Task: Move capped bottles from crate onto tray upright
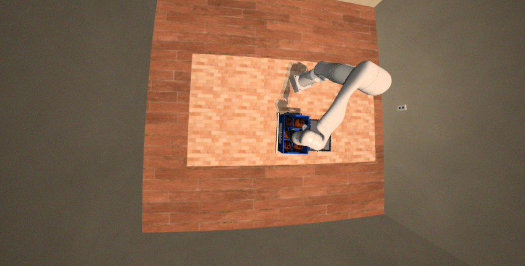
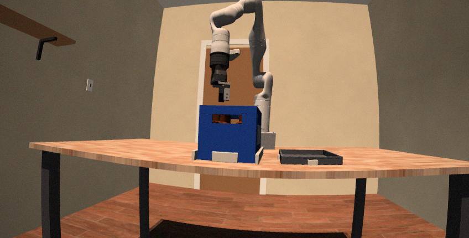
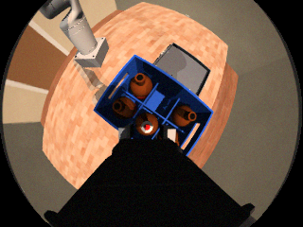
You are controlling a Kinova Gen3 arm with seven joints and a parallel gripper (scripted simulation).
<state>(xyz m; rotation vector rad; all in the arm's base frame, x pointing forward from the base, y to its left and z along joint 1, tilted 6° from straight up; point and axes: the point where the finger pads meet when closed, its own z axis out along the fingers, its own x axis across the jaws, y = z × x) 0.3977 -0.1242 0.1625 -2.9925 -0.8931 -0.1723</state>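
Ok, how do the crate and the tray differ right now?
The blue crate is tall with a handle slot and divided cells holding brown bottles; the dark grey tray is low and has no bottles. The open gripper hangs over the crate, not the tray. Both stand side by side on the table.
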